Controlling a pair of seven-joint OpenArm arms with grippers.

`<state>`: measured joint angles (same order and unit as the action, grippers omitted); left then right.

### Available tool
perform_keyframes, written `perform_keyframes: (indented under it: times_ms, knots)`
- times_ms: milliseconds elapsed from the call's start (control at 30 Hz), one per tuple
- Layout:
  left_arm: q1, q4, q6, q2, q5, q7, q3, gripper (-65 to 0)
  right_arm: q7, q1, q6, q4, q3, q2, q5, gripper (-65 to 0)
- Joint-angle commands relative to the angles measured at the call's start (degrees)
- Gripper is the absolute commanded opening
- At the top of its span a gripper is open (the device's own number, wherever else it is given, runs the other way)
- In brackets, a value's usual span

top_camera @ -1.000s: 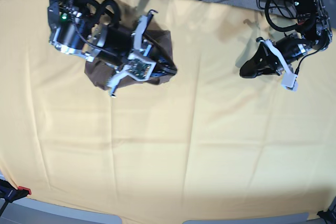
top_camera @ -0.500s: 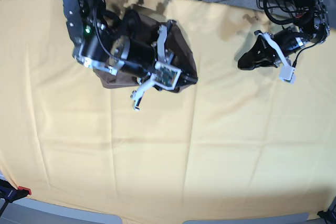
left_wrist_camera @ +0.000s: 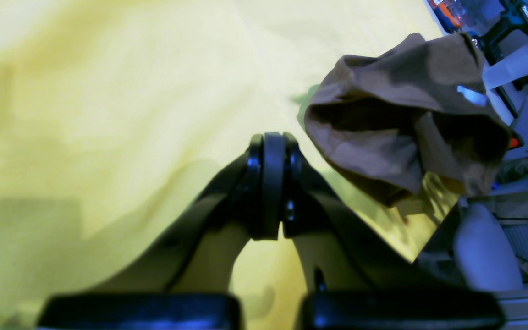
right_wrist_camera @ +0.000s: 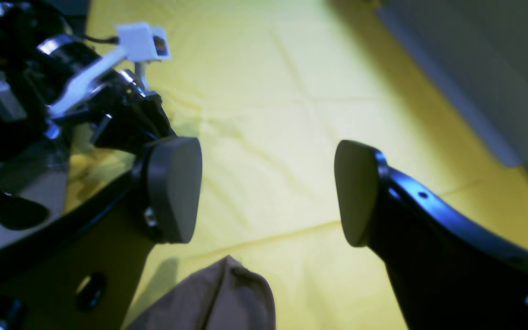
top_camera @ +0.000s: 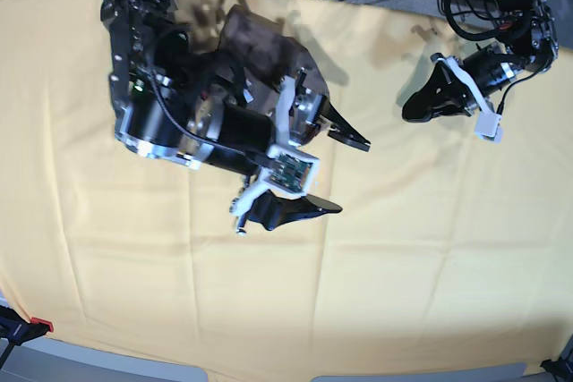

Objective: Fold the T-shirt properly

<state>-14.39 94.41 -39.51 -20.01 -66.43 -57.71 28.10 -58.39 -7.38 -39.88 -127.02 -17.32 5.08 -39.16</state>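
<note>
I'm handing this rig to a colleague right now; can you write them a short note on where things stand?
Right gripper: open, jaws spread wide, nothing between them, raised over the large yellow cloth.
Left gripper: shut and empty, hovering near the table's far edge.
Taupe-brown thin-fabric T-shirt: a bunched heap on the yellow cloth near the far edge, partly behind the right arm; in the left wrist view it looks rumpled with a gaping fold.
Done: the shirt is gathered into a compact bundle, in neither gripper.
Left: the bundle looks uneven, so probably flatten and square it, then check the fold.
</note>
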Motion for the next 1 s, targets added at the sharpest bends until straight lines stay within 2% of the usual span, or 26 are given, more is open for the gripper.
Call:
perform_keyframes:
  times_ms: [0, 133, 233, 367, 500, 633, 833, 967]
  knots:
    - [0.6, 0.9, -0.5, -0.8, -1.5, 1.4, 0.3, -65.0, 0.6, 0.4, 0.0, -2.1, 1.6, 1.3, -1.6, -18.3]
    - [1.0, 0.9, -0.5, -1.6, -1.5, 1.5, 0.3, -65.0, 0.2, 5.9, 0.0, -6.4, 7.8, 5.3, -7.6, -18.3]
    - [1.1, 0.9, -0.5, -1.9, -1.6, 2.0, 0.3, -65.0, -2.4, 10.5, -0.1, -8.0, 12.8, 7.4, -12.9, -18.3]
    - [2.2, 1.0, -0.5, -1.9, -1.6, 2.0, 0.0, -65.0, -8.9, 15.9, -0.1, -8.0, 19.3, 8.1, -20.4, -18.3]
    - [3.9, 1.0, -0.5, -2.9, -1.6, 1.8, 0.0, -65.0, -14.5, 20.2, -0.1, -8.0, 23.0, 8.3, -28.4, -18.3]
    - [6.1, 1.7, -0.5, -5.3, -1.8, 1.5, -4.0, -65.0, -14.8, 22.1, -0.1, -8.0, 26.7, 8.3, -28.3, -18.3]
    - [7.7, 11.7, -0.5, -7.5, -1.0, -0.2, -17.8, -65.0, -14.3, 22.1, -0.1, -8.0, 34.5, 8.3, -27.5, -18.3]
    - [7.8, 20.6, -0.5, -7.8, 2.2, -0.8, -27.0, -65.0, -12.0, 22.1, -0.1, -8.0, 39.2, 8.3, -22.6, -18.3]
